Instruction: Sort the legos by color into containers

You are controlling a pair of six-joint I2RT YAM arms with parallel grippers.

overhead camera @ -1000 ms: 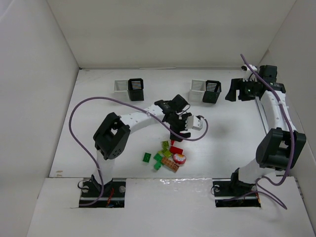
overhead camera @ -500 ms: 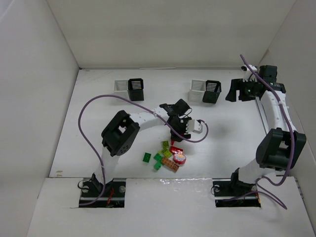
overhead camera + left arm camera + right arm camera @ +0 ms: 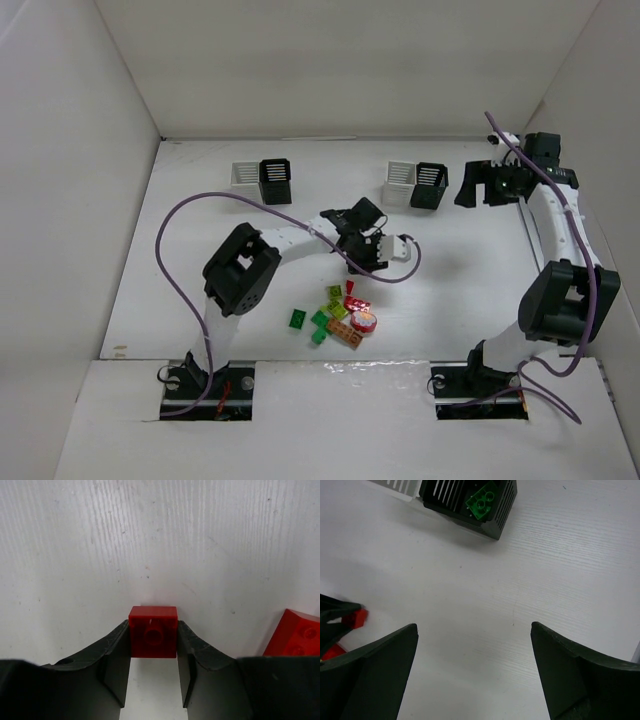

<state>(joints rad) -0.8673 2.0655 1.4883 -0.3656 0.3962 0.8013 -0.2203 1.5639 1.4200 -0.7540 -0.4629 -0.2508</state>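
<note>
Legos lie in a loose heap on the white table [image 3: 200, 270] near its front edge, between the two arm bases. They include a green brick [image 3: 297, 319] at the heap's 9 o'clock side, yellow-green bricks [image 3: 338, 311] in the middle, an orange brick [image 3: 345, 333] at 6 o'clock and a red brick [image 3: 357, 303] at 1 o'clock. A small red-and-white round piece [image 3: 365, 321] touches the heap at 3 o'clock. The left gripper [image 3: 153, 641] pinches a small red one-stud brick [image 3: 153, 625] squarely between its two black fingers at the heap's 12 o'clock edge. The wrist view does not show whether the brick rests on the table or hangs just above it. A second red brick [image 3: 295, 635] sits near it at 3 o'clock. The left arm's wrist and its looping purple cable [image 3: 170, 230] lie between the heap and the bins. Far across the table stand a left white bin [image 3: 245, 176] touching a left black bin [image 3: 275, 180], and at their 3 o'clock a right white bin [image 3: 400, 183] touching a right black bin [image 3: 429, 185]. A green brick [image 3: 481, 501] already lies inside that last bin. The right gripper [image 3: 475, 650] hangs just beside it at 3 o'clock, its fingers spread wide with nothing between them.
</note>
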